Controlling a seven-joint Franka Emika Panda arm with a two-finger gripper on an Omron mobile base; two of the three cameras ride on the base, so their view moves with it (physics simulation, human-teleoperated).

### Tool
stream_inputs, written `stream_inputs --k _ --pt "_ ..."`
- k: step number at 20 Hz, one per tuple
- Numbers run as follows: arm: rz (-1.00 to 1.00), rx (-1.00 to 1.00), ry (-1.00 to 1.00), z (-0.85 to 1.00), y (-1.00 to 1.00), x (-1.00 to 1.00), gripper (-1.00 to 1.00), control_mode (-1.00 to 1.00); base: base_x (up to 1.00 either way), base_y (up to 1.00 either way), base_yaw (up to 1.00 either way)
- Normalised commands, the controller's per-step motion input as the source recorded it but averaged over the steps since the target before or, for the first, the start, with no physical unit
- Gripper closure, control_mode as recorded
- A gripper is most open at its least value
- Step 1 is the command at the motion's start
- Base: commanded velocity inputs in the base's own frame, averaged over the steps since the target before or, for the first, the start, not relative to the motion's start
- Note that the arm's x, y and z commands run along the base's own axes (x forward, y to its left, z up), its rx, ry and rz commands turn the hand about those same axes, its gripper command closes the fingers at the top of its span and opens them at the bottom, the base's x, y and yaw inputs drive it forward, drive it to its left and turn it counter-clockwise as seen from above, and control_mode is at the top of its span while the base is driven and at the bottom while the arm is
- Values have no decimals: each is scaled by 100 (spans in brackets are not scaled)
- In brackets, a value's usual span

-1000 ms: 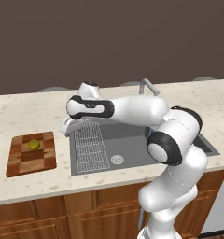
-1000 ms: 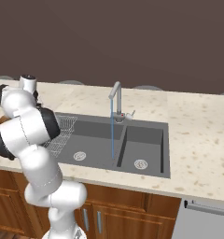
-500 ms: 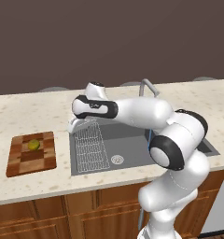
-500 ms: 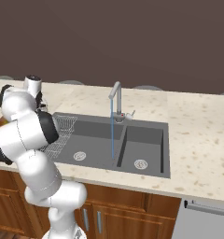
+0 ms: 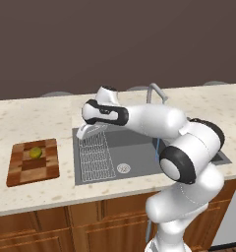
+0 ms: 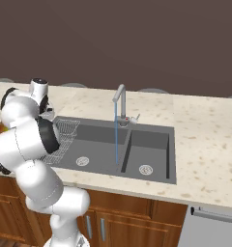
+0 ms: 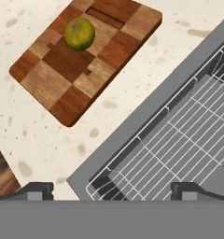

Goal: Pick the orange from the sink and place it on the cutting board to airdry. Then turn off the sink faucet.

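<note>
Above sink (image 5: pixel 139 142) left rim, claw (image 5: pixel 85 132) apparently wide, empty; orange (image 5: pixel 35 152) on cutting board (image 5: pixel 21 172).

No readable text, label, brand, number or sign was found in any of the three views; nothing legible was printed on the surfaces shown.

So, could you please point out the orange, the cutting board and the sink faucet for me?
orange (image 7: pixel 80 33): hand view, middle of the fruit's skin.
cutting board (image 7: pixel 48 84): hand view, a bare light block near its lower end.
sink faucet (image 6: pixel 120 93): right base view, top bend of the gooseneck spout.
</note>
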Motion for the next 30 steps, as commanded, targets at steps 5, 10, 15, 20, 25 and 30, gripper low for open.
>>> stream_inputs --k 5,10,15,20,25,30 --pt "-4 0 -1 0 -26 -1 -100 -100 0 0 0" --pt "-5 0 -1 0 -27 0 -100 -100 0 0 0" --pt "-6 0 -1 0 -27 0 -100 -100 0 0 0" --pt "-10 0 -2 0 -30 -2 -100 -100 0 0 0" --pt "-12 0 0 0 -31 0 -100 -100 0 0 0" --pt "-12 0 0 0 -37 0 -100 -100 0 0 0"
